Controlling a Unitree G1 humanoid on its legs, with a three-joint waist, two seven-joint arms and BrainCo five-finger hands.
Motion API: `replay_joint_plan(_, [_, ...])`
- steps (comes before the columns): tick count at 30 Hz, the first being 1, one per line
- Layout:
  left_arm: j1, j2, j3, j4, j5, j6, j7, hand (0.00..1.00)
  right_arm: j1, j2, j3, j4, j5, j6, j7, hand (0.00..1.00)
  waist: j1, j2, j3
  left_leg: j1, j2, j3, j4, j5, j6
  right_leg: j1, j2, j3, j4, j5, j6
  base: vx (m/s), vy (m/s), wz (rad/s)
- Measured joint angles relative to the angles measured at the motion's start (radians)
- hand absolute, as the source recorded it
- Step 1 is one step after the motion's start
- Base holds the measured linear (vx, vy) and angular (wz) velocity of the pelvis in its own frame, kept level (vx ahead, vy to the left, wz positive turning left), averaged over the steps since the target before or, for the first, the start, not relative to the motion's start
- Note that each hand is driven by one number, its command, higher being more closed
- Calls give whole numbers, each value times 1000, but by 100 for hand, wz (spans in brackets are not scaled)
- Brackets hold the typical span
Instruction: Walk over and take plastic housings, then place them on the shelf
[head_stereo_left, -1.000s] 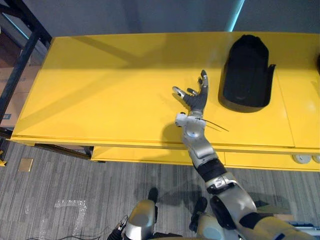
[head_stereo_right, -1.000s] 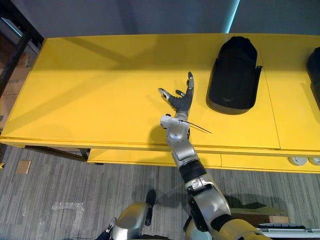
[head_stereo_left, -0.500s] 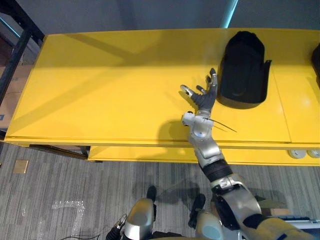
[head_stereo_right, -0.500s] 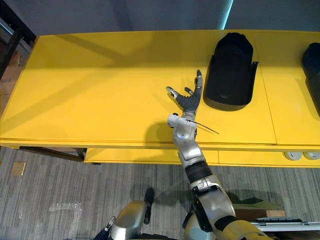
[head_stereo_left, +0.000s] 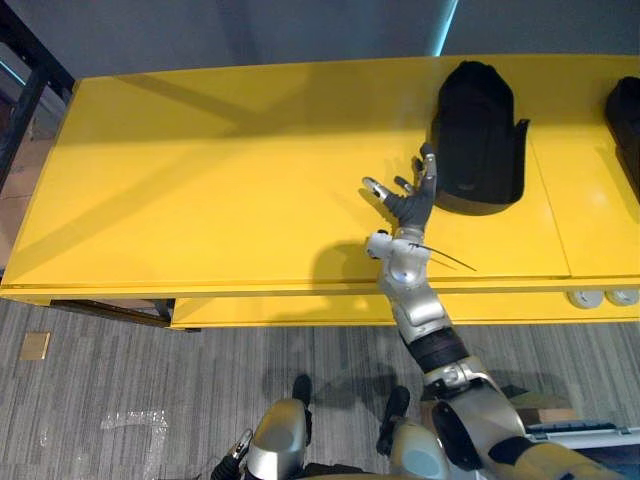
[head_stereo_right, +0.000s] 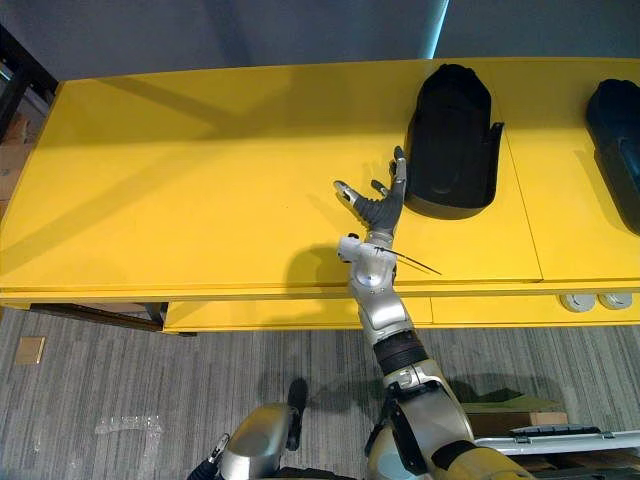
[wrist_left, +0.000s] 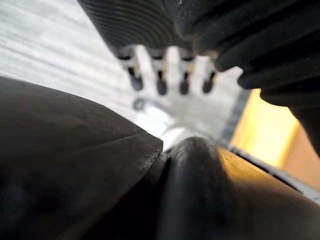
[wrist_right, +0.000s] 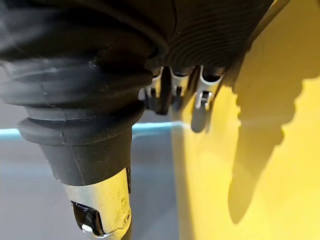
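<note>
A black plastic housing (head_stereo_left: 478, 140) lies on the yellow table (head_stereo_left: 200, 180), toward the far right. My right hand (head_stereo_left: 410, 205) hovers over the table just left of it, fingers spread and straight, holding nothing. Its longest fingertip is close to the housing's left edge; I cannot tell whether they touch. In the right wrist view the fingers (wrist_right: 200, 95) reach out over the yellow top. My left hand (wrist_left: 160, 75) hangs over the grey floor with straight fingers, holding nothing.
A second black housing (head_stereo_right: 615, 115) lies at the table's right end. A black shelf frame (head_stereo_left: 20, 60) stands past the table's left end. Round discs lie on the lower shelf, below the table's front edge, at the right. Grey carpet lies before the table.
The camera has shifted right, bringing the second housing into view. My right hand has moved right, closer to the first housing's left edge.
</note>
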Motion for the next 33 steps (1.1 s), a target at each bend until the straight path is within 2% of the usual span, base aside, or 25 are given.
replay_joint_plan(7, [-4,7,0,0,6,9,0,0,19,-4,-18,-10,-32,-1,-2,0,-4,-4,-2,1,1,3,1,0,0,0,3,3,-7,4,1,0,0,0])
replay_joint_plan(14, [-4,24,-4,0,7,11,-1,0,42,-16,-40,-9,-31,1,6,0,-4,-26,-14,1,6,9,3,-1,-1,0,11,13,-16,13,-3,-8,-1,-2])
replay_joint_plan(23, [-4,24,-3,0,8,12,-1,0,49,-24,-39,-9,-29,-7,49,0,-6,-26,-14,-1,11,15,2,-1,-1,0,17,22,-27,22,-4,-9,-2,-3])
replay_joint_plan(26, [-4,24,-2,1,9,11,-1,0,68,-26,-24,-13,-7,-66,168,0,-6,-27,-15,-1,11,16,-2,-1,-1,0,18,22,-31,23,-4,0,0,0])
replay_joint_plan(27, [-5,25,0,5,11,10,-2,0,83,-33,-1,-29,13,-96,250,0,-8,-31,-17,-1,12,19,-6,-1,-1,0,19,23,-39,26,-4,29,-3,-6])
replay_joint_plan(30, [-5,33,22,27,43,10,-12,0,165,-66,133,-239,110,-147,450,0,-20,-55,-41,3,17,31,-19,-1,-2,1,28,28,-66,33,-4,59,-5,-7])
replay_joint_plan(33, [0,55,36,43,74,13,-11,0,262,-74,173,-461,194,-150,578,0,-37,-92,-88,33,24,59,-30,-9,-14,19,39,44,-90,36,-3,134,-6,-22])
